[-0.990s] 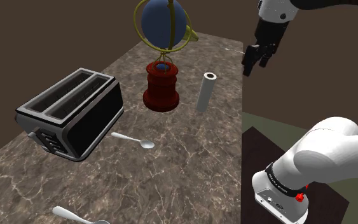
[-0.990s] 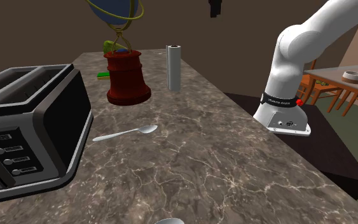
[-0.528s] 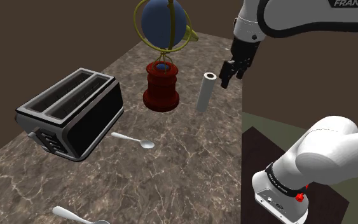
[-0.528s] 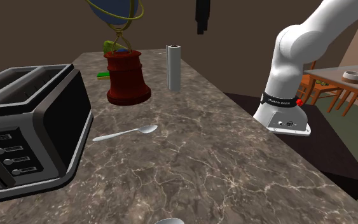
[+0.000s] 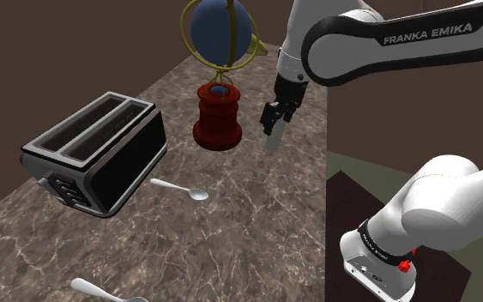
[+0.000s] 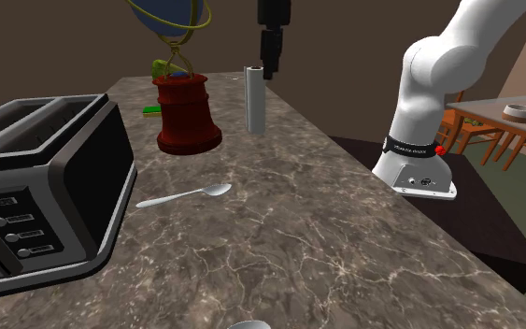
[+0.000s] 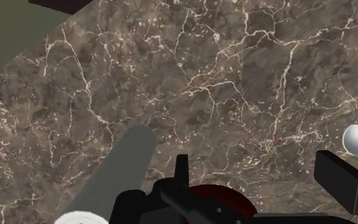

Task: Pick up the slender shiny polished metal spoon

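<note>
The slender metal spoon (image 5: 182,189) lies flat on the brown marble counter (image 5: 256,214), just to the right of the toaster, bowl toward the shoulder view's right. It also shows mid-counter in the second exterior view as the spoon (image 6: 188,195), and its bowl (image 7: 357,141) appears beside one finger in the wrist view. My black gripper (image 5: 271,123) hangs high above the counter by the top of the grey cylinder (image 5: 274,140), far from the spoon. The gripper (image 6: 270,64) is open, and in the wrist view the gripper (image 7: 254,191) has nothing between its fingers.
A black and silver toaster (image 5: 93,150) stands at the shoulder view's left. A blue globe (image 5: 220,30) on a red base (image 5: 218,116) stands behind the spoon, next to the upright cylinder (image 6: 255,103). A second, broader spoon (image 5: 93,290) lies at the counter's near end.
The arm has swung toward the shoulder view's left and lower, carrying the gripper from beyond the counter's right edge to just over the grey cylinder. The spoon has not moved.
</note>
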`<state>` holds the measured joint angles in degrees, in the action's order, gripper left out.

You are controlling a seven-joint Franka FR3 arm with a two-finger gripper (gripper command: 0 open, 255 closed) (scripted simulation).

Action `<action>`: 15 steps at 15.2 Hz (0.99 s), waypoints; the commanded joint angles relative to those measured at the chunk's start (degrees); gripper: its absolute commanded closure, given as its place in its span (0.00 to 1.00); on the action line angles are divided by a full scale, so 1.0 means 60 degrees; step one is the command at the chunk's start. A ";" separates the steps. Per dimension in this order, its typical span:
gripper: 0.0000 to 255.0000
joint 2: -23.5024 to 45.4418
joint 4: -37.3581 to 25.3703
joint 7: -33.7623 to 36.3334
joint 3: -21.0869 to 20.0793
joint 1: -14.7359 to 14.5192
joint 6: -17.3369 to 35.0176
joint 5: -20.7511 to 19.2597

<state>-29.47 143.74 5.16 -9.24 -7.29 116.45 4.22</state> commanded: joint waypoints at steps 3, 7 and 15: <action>0.00 0.1048 -0.0042 0.0219 -0.0452 -0.0338 0.1317 0.0293; 0.00 0.2210 -0.0323 0.0377 -0.0847 -0.0579 0.2493 0.0411; 0.00 0.4713 -0.1404 0.0931 -0.1572 -0.0982 0.4494 0.0035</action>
<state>-3.28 136.45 10.14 -18.14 -12.85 141.95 5.00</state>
